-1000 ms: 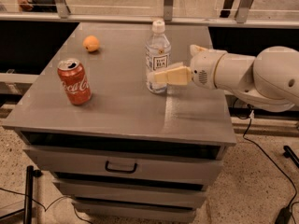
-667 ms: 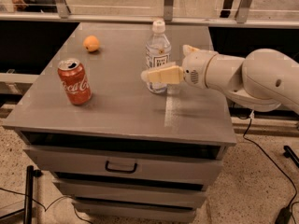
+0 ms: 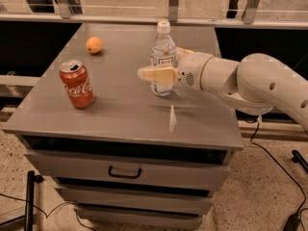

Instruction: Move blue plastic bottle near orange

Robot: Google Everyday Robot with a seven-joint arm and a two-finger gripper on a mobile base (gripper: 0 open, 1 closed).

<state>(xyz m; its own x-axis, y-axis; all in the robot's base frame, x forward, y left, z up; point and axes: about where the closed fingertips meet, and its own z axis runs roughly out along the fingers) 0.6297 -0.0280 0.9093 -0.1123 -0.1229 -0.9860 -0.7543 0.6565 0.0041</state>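
Blue plastic bottle (image 3: 162, 49), clear-walled with a white cap and a white label in dark print, was pictured upright on the grey cabinet top (image 3: 120, 112), right of centre and toward the back. The gripper (image 3: 160, 67) was seen at the bottle's lower half, reaching in from the right and overlapping the bottle in the camera view. The bottle was not clamped but merely approached. Behind the gripper, the white robot arm (image 3: 250, 81) was shown stretching off toward the right edge of the scene, above the cabinet's right rim.

The orange (image 3: 94, 45) was recorded near the back left of the same surface, well apart from the bottle. A red Coca-Cola can (image 3: 76, 84) was caught upright, its tab end up, nearer the front left edge, between neither of the other two objects and clear of both.

Drawers were visible below the top, the uppermost fitted with a dark handle (image 3: 124, 172). Black cables (image 3: 274, 162) were seen trailing over the speckled floor (image 3: 250, 201) at right.
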